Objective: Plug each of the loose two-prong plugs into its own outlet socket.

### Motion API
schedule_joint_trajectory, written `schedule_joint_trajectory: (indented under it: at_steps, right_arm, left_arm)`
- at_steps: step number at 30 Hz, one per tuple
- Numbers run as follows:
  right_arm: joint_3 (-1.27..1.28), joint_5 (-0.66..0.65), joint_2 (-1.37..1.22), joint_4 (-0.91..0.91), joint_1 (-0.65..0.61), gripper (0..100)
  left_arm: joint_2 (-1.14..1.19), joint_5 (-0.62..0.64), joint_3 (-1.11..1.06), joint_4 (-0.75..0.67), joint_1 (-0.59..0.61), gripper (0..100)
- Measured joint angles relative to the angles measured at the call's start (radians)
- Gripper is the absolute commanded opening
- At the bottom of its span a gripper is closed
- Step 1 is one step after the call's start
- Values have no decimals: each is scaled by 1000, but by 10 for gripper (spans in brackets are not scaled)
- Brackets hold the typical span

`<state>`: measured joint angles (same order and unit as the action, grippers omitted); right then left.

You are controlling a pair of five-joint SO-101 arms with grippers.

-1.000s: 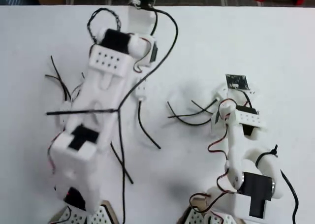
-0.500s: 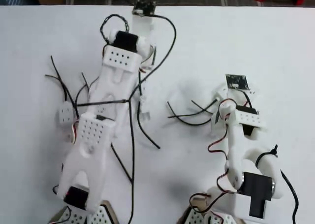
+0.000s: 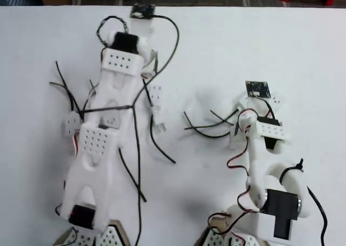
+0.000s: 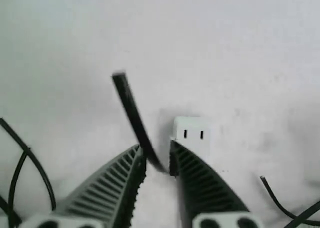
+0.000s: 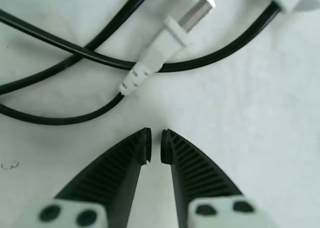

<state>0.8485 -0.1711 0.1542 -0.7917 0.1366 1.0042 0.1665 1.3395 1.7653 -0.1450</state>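
Two arms work a white surface [image 3: 303,51] strewn with plugs and leads. The left gripper [image 4: 157,160] is closed on a black cord [image 4: 131,112], pinching it between its tips just beside a white outlet socket [image 4: 192,134] whose two slots face the wrist camera. From above, that arm stretches toward 12 o'clock, with a small white block [image 3: 72,123] at its 9 o'clock side. The right gripper [image 5: 154,147], on the arm folded at the surface's 4 o'clock, is nearly closed and holds nothing. A white two-prong plug [image 5: 162,37] lies unplugged near its tips, across looping cords [image 5: 60,52].
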Motion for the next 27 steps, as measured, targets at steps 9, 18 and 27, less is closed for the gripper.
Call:
schedule_joint_trajectory:
  at_steps: [9,18,27]
  right_arm:
    - [3,0,0,0,0,49]
    - [3,0,0,0,0,49]
    - [3,0,0,0,0,49]
  left_arm:
    - [-141,-64,0,8,215,177]
    - [-245,-77,-133,18,186,181]
    - [-327,528,-319,18,-58,181]
